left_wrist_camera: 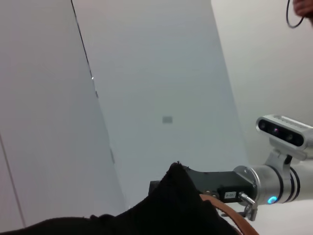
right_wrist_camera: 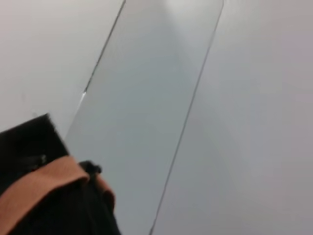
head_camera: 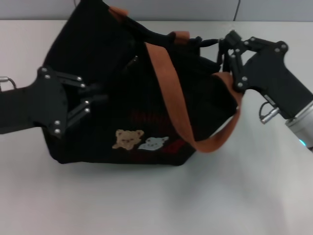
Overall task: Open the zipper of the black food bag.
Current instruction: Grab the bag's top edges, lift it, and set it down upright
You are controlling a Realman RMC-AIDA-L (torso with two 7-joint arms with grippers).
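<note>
The black food bag (head_camera: 117,54) lies on its side mid-table, with the bear patch (head_camera: 128,138) facing me and an orange strap (head_camera: 168,93) draped across it. My left gripper (head_camera: 100,94) presses into the bag's left half, its fingers closed together on the cloth. My right gripper (head_camera: 222,49) is shut on a black tab at the bag's upper right end, which is drawn taut. The zipper cannot be made out against the black top. The left wrist view shows a raised peak of the bag (left_wrist_camera: 171,196) beside the right arm (left_wrist_camera: 274,183). In the right wrist view there is only a bag corner (right_wrist_camera: 29,142) and strap (right_wrist_camera: 39,183).
The white table (head_camera: 234,196) spreads out in front of and to the right of the bag. A pale grey wall (head_camera: 195,9) runs along the back edge. The bag's orange strap loops back up at its right end.
</note>
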